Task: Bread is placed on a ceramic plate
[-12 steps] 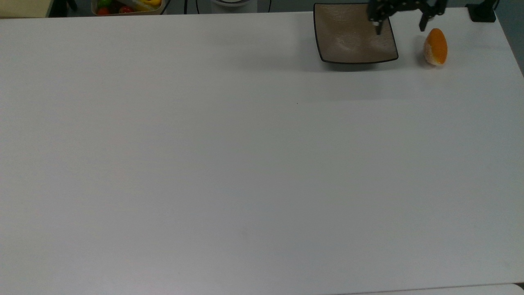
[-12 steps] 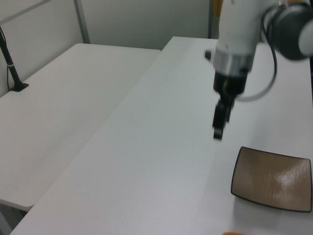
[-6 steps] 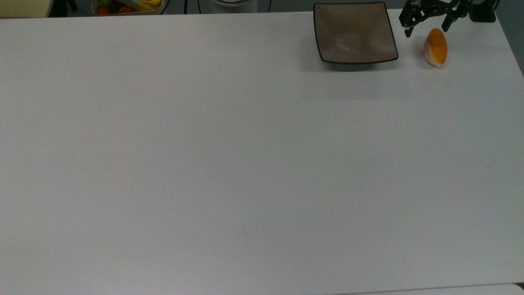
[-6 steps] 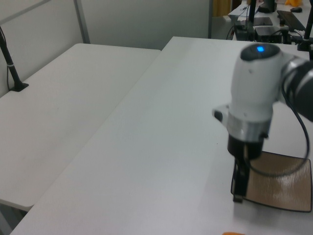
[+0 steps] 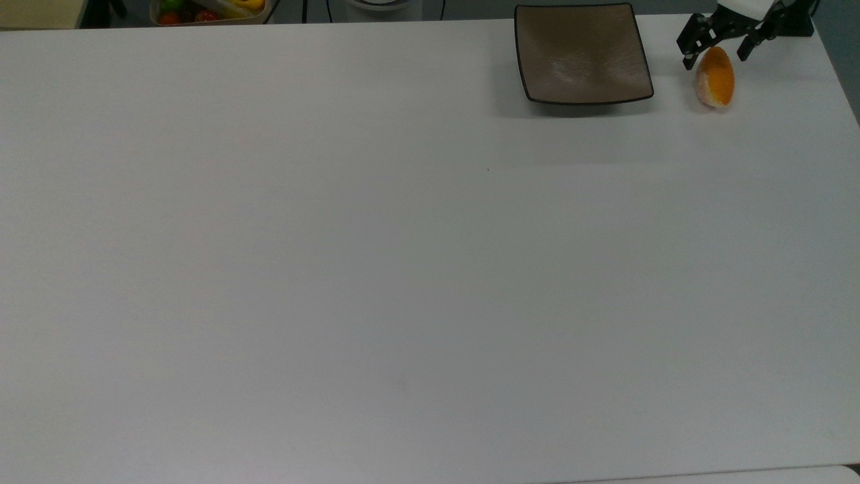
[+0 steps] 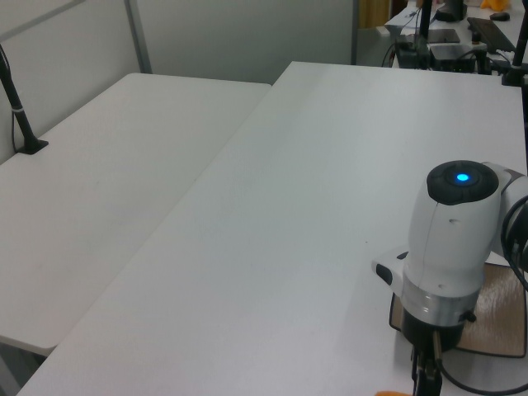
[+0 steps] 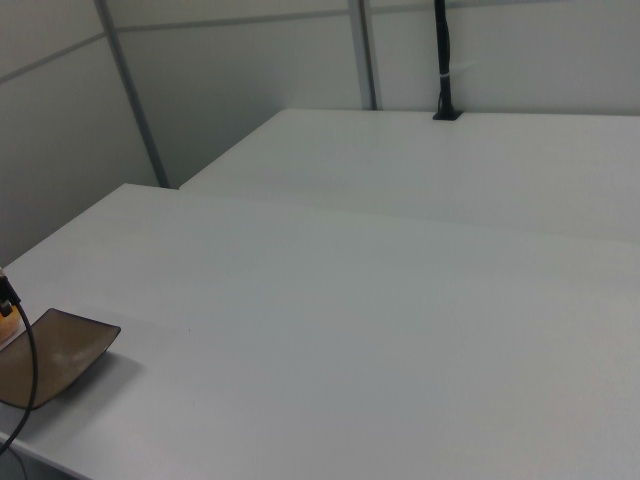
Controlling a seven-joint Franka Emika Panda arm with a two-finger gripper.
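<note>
Status, early stage: we find the bread (image 5: 716,78) on the table (image 5: 403,269), just beside the ceramic plate (image 5: 582,54), which holds nothing. Our hand (image 5: 716,52) hangs spread wide over the bread's far end, grasping nothing. Grasp, lift and placement remain

Bread (image 5: 715,79): orange-brown crust, pale whitish edge. Ceramic plate (image 5: 582,54): taupe-brown, thin black rim, faint glossy streaks. Table (image 5: 376,269): plain white. Gripper (image 5: 717,51): black fingers; arm housing (image 6: 450,239) white with blue light.
</note>
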